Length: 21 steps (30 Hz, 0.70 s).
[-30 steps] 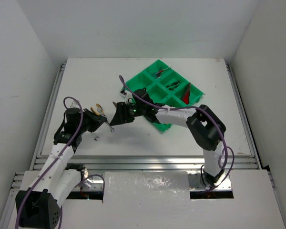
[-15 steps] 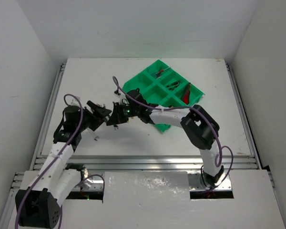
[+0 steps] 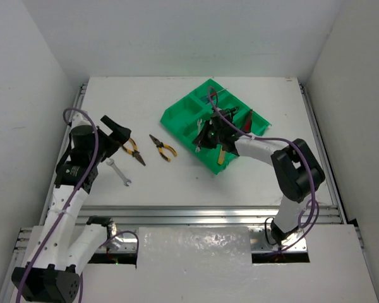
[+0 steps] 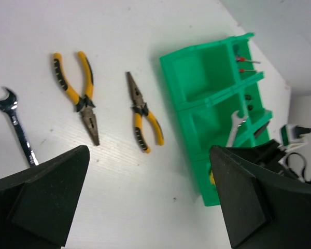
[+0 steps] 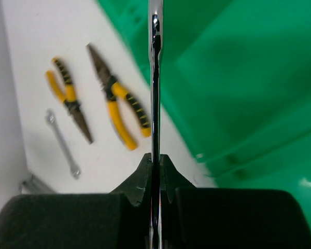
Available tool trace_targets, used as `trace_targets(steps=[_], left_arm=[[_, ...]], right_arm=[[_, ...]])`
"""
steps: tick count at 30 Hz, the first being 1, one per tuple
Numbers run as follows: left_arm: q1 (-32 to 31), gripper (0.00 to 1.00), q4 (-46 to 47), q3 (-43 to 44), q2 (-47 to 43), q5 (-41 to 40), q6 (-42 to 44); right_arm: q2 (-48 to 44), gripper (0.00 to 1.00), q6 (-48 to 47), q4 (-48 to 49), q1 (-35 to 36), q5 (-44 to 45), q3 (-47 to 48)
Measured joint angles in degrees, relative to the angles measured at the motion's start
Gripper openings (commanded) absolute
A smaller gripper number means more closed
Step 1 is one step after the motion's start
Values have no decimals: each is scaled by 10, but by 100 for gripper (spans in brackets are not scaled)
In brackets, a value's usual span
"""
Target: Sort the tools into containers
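My right gripper [image 5: 155,163] is shut on a small metal wrench [image 5: 155,78], seen edge-on and pointing away. From above, this gripper [image 3: 206,136] holds the wrench [image 3: 198,140] over the near-left compartments of the green tray [image 3: 177,117]. Two yellow-handled pliers [image 3: 132,151] [image 3: 163,147] and a second wrench [image 3: 119,172] lie on the table left of the tray. Above the table by those pliers, my left gripper [image 3: 114,129] is open and empty, its fingers [image 4: 41,202] spread wide. The left wrist view shows the pliers [image 4: 78,96] [image 4: 142,116], the table wrench [image 4: 15,127] and the tray [image 4: 197,78].
Other compartments hold red-handled tools [image 3: 246,123], thin screwdrivers [image 3: 211,96], small dark parts [image 3: 228,113] and a yellow item [image 3: 220,154]. White walls surround the table, and a metal rail [image 3: 177,214] runs along its near edge.
My left gripper opened and drew back to the left. My right gripper shut on the wrench and carried it right, over the tray. The pliers and table wrench are uncovered.
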Motion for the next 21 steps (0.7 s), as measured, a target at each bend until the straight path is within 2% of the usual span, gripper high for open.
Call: trace_targets(steps=[7,8,11,16,17,19,21], left_arm=[[0,100,-18,-27,36,-15,16],[0,100,-22,-32,38,-18,17],[0,100,-31,-38,38,-25,23],[0,100,-30,-43,38,-34,26],[0,100,-28,-46,39,-36,27],[0,100,-26,-54,42,-41,27],[0,100,-26,-64,51,-54,22]], right_arm=[[-3,0,9,-52,-34,69,14],[-2,3,9,-56,-35,74,18],[7,14,7,-75,-40,83,42],[37,42,-2,-92,-44,92,92],[39,43,-5,-95,-45,93,96],[39,54,-11,-101,-46,93,105],[39,61,-19,-112,-46,94,118]])
